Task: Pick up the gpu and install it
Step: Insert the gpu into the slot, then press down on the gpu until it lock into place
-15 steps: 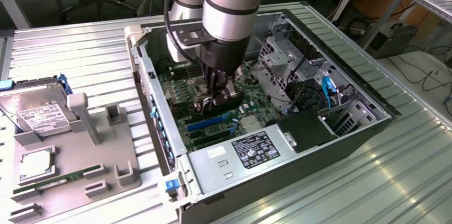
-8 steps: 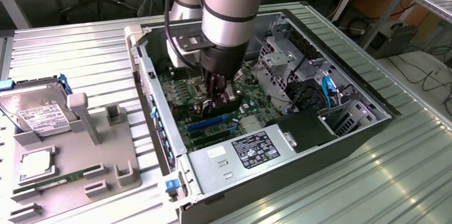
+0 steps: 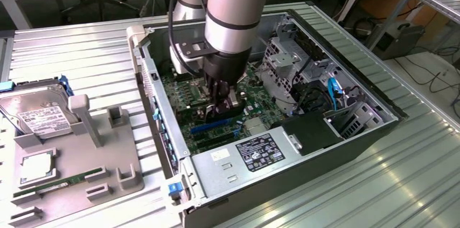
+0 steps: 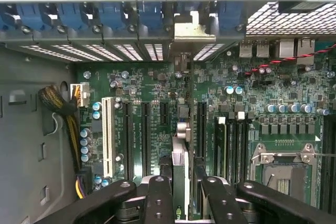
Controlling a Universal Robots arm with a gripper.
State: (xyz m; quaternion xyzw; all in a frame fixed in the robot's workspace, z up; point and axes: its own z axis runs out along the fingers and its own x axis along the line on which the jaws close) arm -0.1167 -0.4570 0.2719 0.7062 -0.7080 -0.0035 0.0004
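The pincer (image 4: pixel 181 184) is clamping its fingers (image 4: pixel 159 195) on the gpu (image 4: pixel 180 174), holding it edge-on between them, down inside the open computer case (image 3: pixel 359 136) over the motherboard (image 4: pixel 157 90), its bracket reaching toward the case's rear slot wall.

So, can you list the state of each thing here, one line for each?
gpu: held on edge between the end effector's fingers, down over the motherboard slots.
end effector: shut on the gpu, inside the computer case.
computer case: lying on its side, side panel off.
CPU socket: empty.
hard drive: resting in the grey fixture, outside the case.
RAM stick: lying in the fixture.
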